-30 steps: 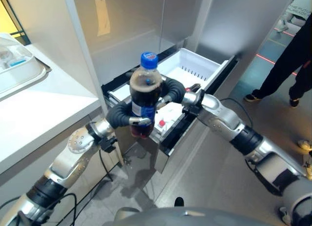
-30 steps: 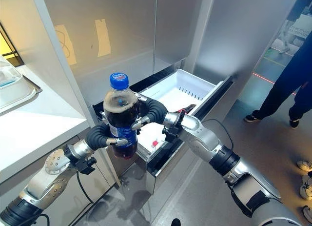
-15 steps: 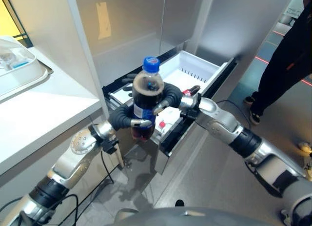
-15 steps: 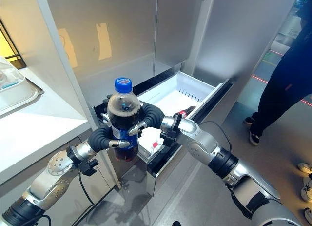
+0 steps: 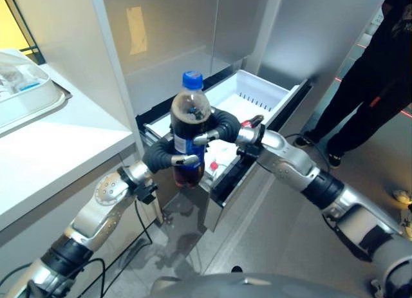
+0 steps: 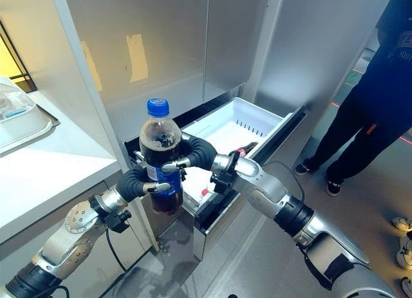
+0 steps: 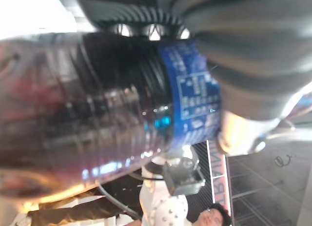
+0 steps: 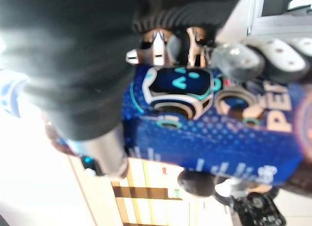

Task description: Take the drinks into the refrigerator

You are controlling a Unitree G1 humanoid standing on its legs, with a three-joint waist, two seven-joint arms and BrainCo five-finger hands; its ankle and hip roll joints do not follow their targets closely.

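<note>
Fingers: both hands have theirs curled round the bottle (image 6: 159, 158), one hand on each side.
Left hand (image 5: 168, 157): grips low on the blue label; its wrist view shows the dark cola and label pressed close against the palm.
Right hand (image 5: 217, 129): wraps the bottle just above the left, fingertips lying over the label.
Bottle: upright, blue cap on top, dark drink inside, held in the air in front of the drawer (image 5: 259, 92).
Drawer: white, pulled out of the steel refrigerator (image 6: 193, 40), behind and below the bottle.
Counter (image 5: 51, 140): white, to the left, with a clear tray (image 5: 22, 85) on it.
Person (image 6: 376, 105): standing at right in dark clothes.
</note>
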